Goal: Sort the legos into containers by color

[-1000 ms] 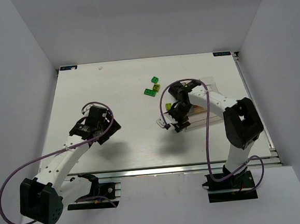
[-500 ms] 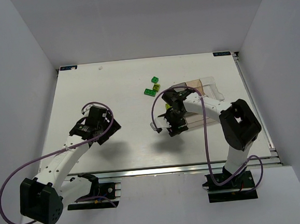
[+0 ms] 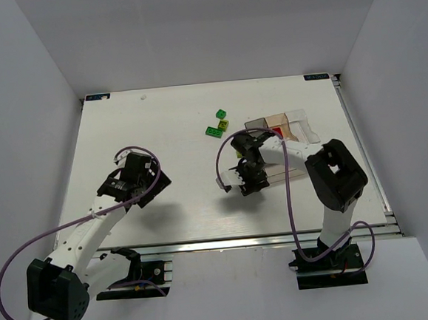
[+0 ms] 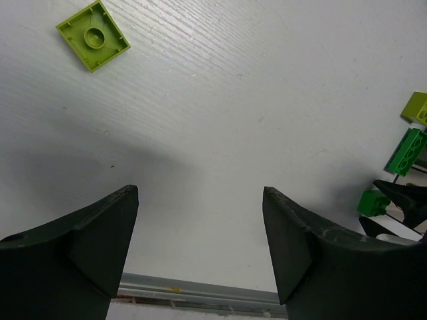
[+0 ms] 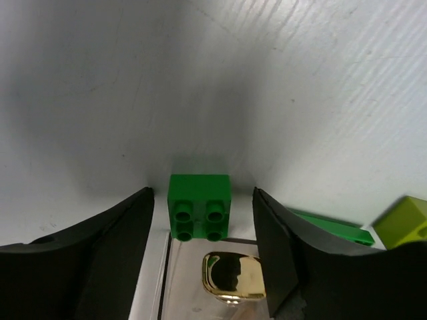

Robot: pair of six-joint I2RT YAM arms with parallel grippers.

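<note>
Two arms reach over the white worktop (image 3: pixel 159 120) in the overhead view. The left fingers (image 3: pixel 155 182) hang above a bare stretch, well apart from every brick; from this height I cannot tell how wide they stand. The right fingers (image 3: pixel 244 183) sit near the middle. Just past them, toward the worktop's right edge, lies the clear divided container (image 3: pixel 302 126) with its tan-tinted compartment (image 3: pixel 276 122), and beside that is a red speck (image 3: pixel 275 132) too small to name. Farther beyond the right fingers, three legos lie close together: a green brick (image 3: pixel 221 113), a yellow-green brick (image 3: pixel 224 123) and a second green brick (image 3: pixel 213 131).

From the left wrist, the left fingers (image 4: pixel 107 233) are spread wide and grasp nothing, with only bare worktop (image 4: pixel 220 133) between them. A square yellow-green plate (image 4: pixel 93 35) lies well ahead of the left-hand one. Off past the right-hand one are a yellow-green block (image 4: pixel 417 107), a long green brick (image 4: pixel 407 152) and a small green brick (image 4: pixel 372 202) next to a black pointed piece (image 4: pixel 400 193). A grey rail (image 4: pixel 200 290) edges the worktop.

From the right wrist, the right fingers (image 5: pixel 127 227) are closing. A green two-by-two brick (image 5: pixel 199 207) sits deep between them with a slim gap on each side, against the clear container's edge (image 5: pixel 187 280). Whether it rests on the worktop I cannot tell. Behind the right-hand one show a green sliver (image 5: pixel 333 230) and a yellow-green corner (image 5: pixel 403 223).
</note>
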